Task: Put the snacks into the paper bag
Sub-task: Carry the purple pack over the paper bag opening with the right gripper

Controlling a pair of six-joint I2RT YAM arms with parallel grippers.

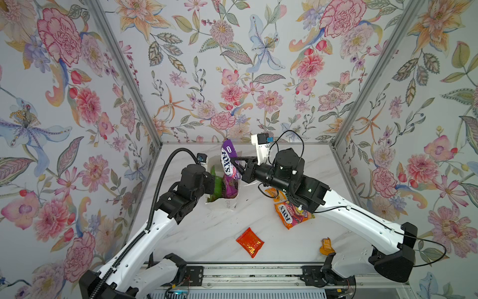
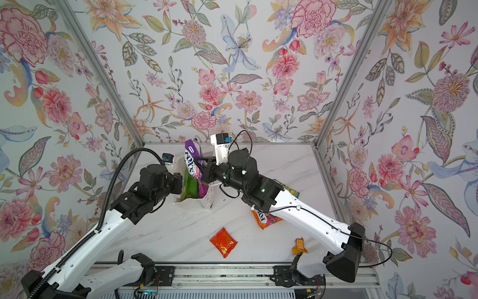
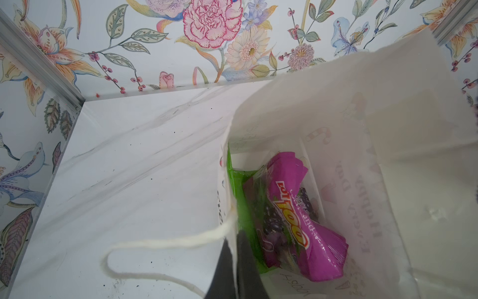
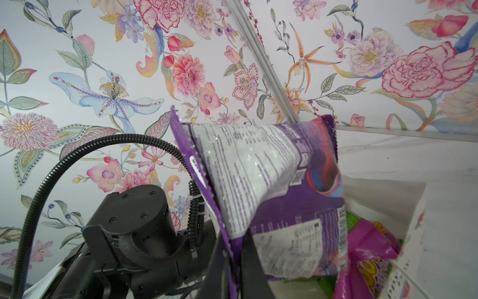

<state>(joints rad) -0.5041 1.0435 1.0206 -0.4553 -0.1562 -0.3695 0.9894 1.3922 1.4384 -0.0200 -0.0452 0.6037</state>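
**Insertion step.** The right pincer (image 1: 236,165) is clenched on the purple packet (image 1: 228,158), held over the mouth of the bag (image 1: 224,205). The packet's long axis is near upright, with its lower end at the mouth. The left pincer (image 3: 234,244) grips the bag's rim. The likely next move is to lower, then release. A red pack (image 1: 250,242) waits on the worktop (image 1: 207,233), well apart from the bag.
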